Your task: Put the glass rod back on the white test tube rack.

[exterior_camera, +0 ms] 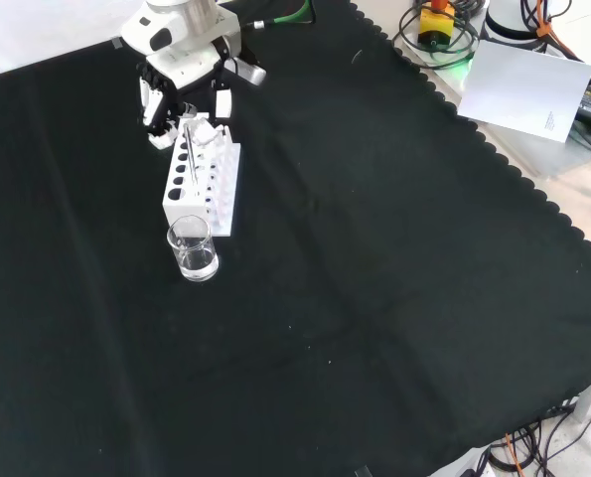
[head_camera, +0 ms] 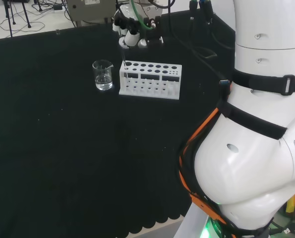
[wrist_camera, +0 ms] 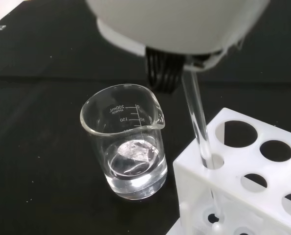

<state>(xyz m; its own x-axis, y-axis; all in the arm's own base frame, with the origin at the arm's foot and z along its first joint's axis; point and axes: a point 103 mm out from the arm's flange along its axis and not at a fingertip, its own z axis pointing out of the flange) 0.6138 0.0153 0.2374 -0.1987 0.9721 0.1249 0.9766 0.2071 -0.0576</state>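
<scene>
now the hand [exterior_camera: 181, 62] is hovering over the rack [exterior_camera: 204, 189] near the cloth's [exterior_camera: 374, 248] far edge, fingers pinching the rod [wrist_camera: 200, 128], which is standing in a corner hole beside the beaker [wrist_camera: 130, 147].

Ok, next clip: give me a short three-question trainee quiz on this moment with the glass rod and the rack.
1. True or false: the glass rod already passes down through a hole in the white test tube rack.
2. In the head view, what stands on the cloth just left of the rack? A) a flask on a cork ring B) a beaker C) a funnel
3. Fill in: in the wrist view, the beaker holds a little clear ____ at its bottom.

Key
1. True; the rod enters a small corner hole and shows again lower in the rack. The hand sits above that end.
2. B
3. liquid
</scene>
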